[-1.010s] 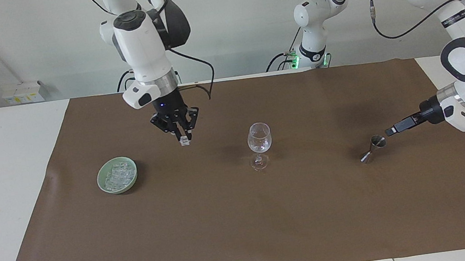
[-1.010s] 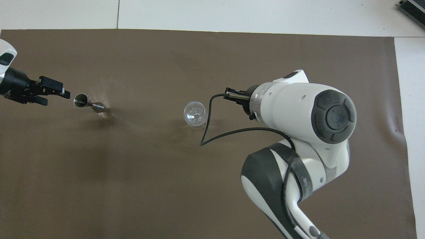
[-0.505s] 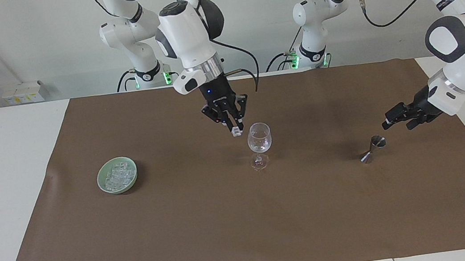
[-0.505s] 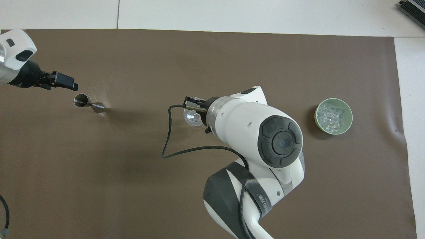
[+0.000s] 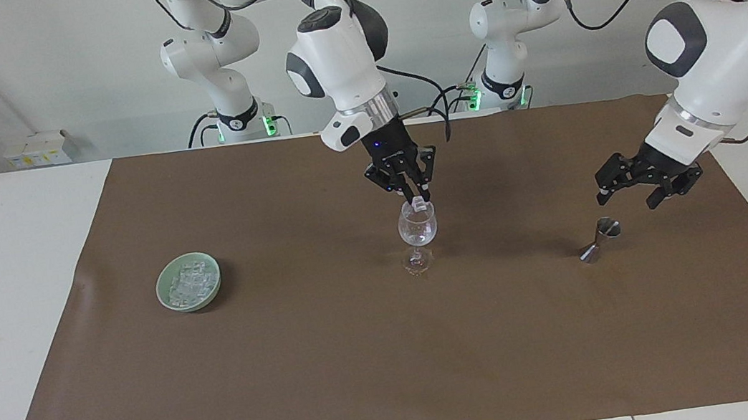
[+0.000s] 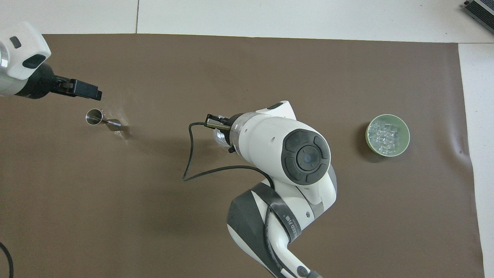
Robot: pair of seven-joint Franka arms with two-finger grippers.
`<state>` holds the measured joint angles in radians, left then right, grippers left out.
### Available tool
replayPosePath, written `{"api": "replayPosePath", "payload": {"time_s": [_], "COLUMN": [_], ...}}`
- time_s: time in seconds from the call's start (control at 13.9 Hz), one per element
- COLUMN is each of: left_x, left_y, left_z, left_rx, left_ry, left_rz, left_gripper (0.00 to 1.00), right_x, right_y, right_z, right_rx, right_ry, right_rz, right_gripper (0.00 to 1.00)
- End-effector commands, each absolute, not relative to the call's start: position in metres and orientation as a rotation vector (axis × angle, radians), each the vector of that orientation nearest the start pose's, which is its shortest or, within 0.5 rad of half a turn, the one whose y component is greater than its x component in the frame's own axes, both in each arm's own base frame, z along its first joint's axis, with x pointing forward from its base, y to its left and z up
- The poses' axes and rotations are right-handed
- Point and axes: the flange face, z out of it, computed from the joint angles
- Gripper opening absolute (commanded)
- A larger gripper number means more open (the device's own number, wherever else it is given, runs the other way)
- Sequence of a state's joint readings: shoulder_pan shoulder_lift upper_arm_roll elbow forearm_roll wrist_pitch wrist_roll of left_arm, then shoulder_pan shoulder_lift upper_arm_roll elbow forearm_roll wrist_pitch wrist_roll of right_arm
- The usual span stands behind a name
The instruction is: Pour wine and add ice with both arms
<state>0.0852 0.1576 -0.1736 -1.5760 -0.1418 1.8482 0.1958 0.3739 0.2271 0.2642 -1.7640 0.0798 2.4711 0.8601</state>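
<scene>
Now, nearest me, my right end effector (image 5: 418,202) is pinched tight on one ice cube (image 5: 419,205) right over the wine glass (image 5: 417,224), left end effector (image 5: 645,183) spread wide above the jigger (image 5: 600,239), rest of ice (image 5: 190,280) in the green bowl (image 5: 173,306) twd the right arm's end of the table (image 5: 22,285); next, imo: let go so it drops in.

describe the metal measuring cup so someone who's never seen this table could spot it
On the brown mat, look toward the left arm's end, apart from the clear stemmed wine glass at the middle. Under the open left gripper stands a small silver double-cone metal jigger, the only metal item, unlike the glass or the green bowl of ice cubes.
</scene>
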Motion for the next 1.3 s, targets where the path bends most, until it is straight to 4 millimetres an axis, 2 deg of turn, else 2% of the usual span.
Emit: {"api": "replayPosePath", "payload": {"time_s": [0.0, 0.14, 0.22, 0.29, 0.43, 0.58, 0.72, 0.79, 0.94, 1.08, 1.23], "left_x": [0.613, 0.613, 0.613, 0.611, 0.603, 0.590, 0.581, 0.577, 0.571, 0.551, 0.542], "left_y": [-0.065, -0.053, -0.048, -0.052, -0.039, -0.027, -0.021, -0.019, -0.017, -0.010, -0.003], "left_z": [0.559, 0.560, 0.563, 0.571, 0.585, 0.597, 0.603, 0.605, 0.605, 0.583, 0.573], "left_rx": [-3.254, -3.246, -3.232, -3.195, -3.139, -3.145, -3.151, -3.154, -3.159, -3.180, -3.190], "left_ry": [0.419, 0.402, 0.410, 0.467, 0.489, 0.475, 0.466, 0.465, 0.460, 0.418, 0.387], "left_rz": [-0.216, -0.207, -0.214, -0.234, -0.234, -0.186, -0.163, -0.136, -0.107, -0.048, 0.005], "left_gripper": [1.00, 1.00, 1.00, 1.00, 1.00, 1.00, 1.00, 1.00, 1.00, 1.00, 1.00], "right_x": [0.544, 0.545, 0.544, 0.545, 0.544, 0.544, 0.545, 0.548, 0.562, 0.586, 0.597], "right_y": [0.386, 0.385, 0.385, 0.384, 0.385, 0.385, 0.384, 0.380, 0.361, 0.313, 0.280], "right_z": [0.494, 0.492, 0.490, 0.490, 0.489, 0.490, 0.491, 0.493, 0.494, 0.499, 0.499], "right_rx": [-2.655, -2.657, -2.661, -2.663, -2.664, -2.662, -2.661, -2.661, -2.687, -2.745, -2.806], "right_ry": [0.399, 0.400, 0.401, 0.405, 0.403, 0.403, 0.401, 0.403, 0.407, 0.432, 0.442], "right_rz": [-0.387, -0.383, -0.378, -0.375, -0.374, -0.376, -0.381, -0.391, -0.444, -0.524, -0.535], "right_gripper": [0.03, 0.23, 0.29, 0.30, 0.32, 0.73, 1.00, 1.00, 1.00, 1.00, 1.00]}}
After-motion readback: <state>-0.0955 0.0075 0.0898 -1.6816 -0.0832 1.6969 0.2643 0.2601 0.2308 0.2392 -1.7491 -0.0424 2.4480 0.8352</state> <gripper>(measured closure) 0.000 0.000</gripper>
